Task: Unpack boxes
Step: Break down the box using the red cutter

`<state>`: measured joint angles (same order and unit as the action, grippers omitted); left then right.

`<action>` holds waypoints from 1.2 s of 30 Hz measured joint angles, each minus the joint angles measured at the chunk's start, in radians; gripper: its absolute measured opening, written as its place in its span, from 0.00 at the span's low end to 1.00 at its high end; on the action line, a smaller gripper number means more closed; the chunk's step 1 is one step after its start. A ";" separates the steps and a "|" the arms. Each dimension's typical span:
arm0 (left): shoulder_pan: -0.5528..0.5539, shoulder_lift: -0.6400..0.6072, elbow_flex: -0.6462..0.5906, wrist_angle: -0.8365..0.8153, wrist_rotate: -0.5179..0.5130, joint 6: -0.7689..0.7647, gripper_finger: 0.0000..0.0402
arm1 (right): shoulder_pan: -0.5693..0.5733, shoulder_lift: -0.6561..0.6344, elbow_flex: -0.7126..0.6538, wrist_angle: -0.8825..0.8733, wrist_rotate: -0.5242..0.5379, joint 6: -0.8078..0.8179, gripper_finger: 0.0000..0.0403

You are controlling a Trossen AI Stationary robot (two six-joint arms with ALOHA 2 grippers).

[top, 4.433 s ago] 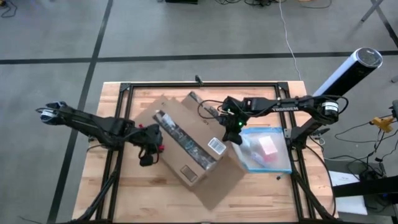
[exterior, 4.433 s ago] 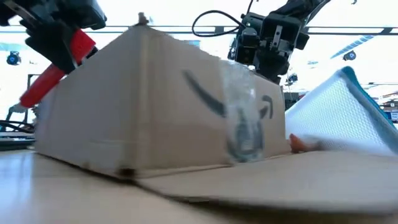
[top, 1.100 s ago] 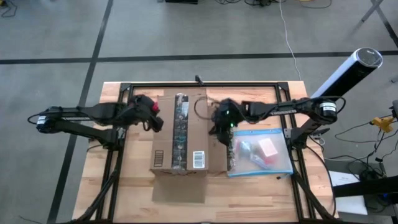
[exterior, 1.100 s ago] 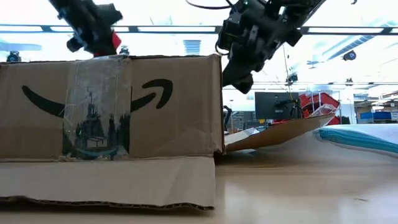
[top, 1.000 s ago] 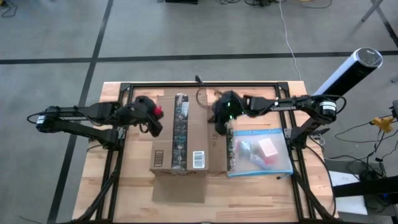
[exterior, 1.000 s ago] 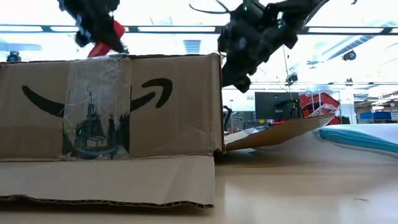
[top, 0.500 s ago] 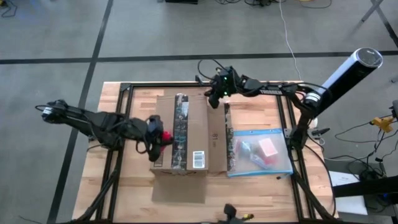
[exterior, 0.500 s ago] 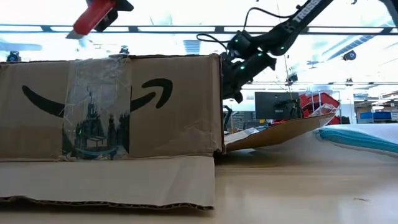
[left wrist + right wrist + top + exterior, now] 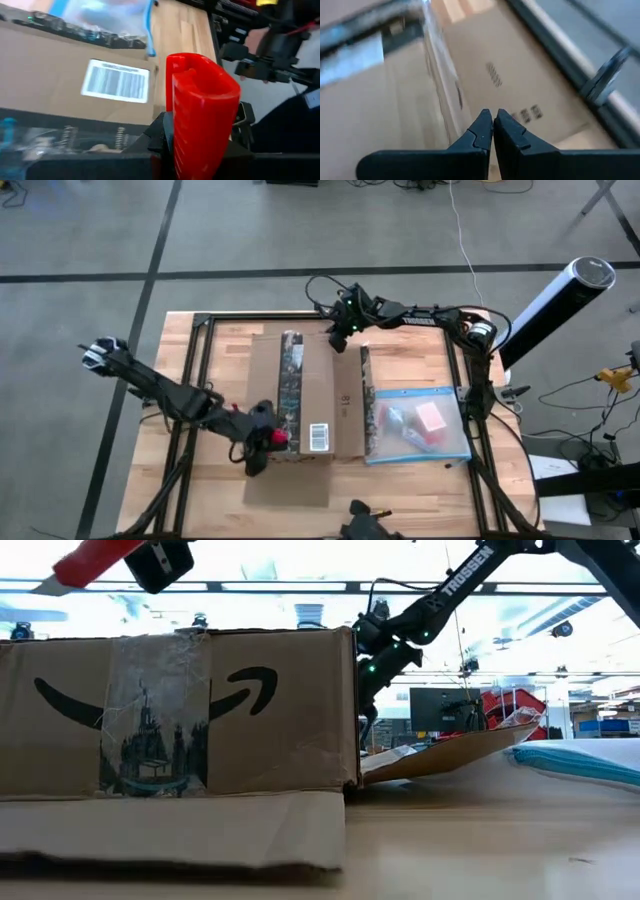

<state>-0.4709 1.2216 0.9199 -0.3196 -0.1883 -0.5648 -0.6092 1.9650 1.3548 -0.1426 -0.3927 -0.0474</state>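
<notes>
The box (image 9: pixel 300 395) sits in the middle of the counter (image 9: pixel 420 480), its top shut under a shiny strip of tape (image 9: pixel 289 385) that runs from the far edge to the near edge, with a white barcode label (image 9: pixel 320 436) close to the near edge. I judge it stiff along its folds but easy to dent across the broad top, light enough to slide if pushed from the side, and slick wherever the tape covers it. The corners and the folded edges look like the best places to hold or brace it; the taped seam is where the top has to be opened.

My left jaws (image 9: pixel 262 442) are clamped on the red cutter (image 9: pixel 200 112), poised over the near end of the tape beside the label. My right jaws (image 9: pixel 492 131) are pressed together with nothing between them, at the far right corner of the box.

What the box holds I cannot tell, since its open side is face down. Just right of it lies a clear pouch with a blue edge (image 9: pixel 420 423); something pink and some paler items show through it. One loose cardboard flap lies flat at the near side, another between box and pouch.
</notes>
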 joint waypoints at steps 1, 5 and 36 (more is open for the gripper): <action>-0.007 0.013 0.000 0.008 0.001 -0.003 0.07 | 0.000 0.002 0.000 -0.013 -0.008 -0.007 0.00; -0.013 0.058 -0.003 0.003 0.000 -0.002 0.07 | 0.000 0.002 0.000 -0.056 -0.057 -0.041 0.00; 0.020 -0.370 -0.177 -0.211 -0.311 -0.062 0.07 | 0.256 -0.302 -0.087 -0.591 -0.367 -0.188 0.00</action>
<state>-0.4507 0.8515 0.7429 -0.5308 -0.4996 -0.6269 -0.3534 1.6628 1.2683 -0.7339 -0.7595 -0.2355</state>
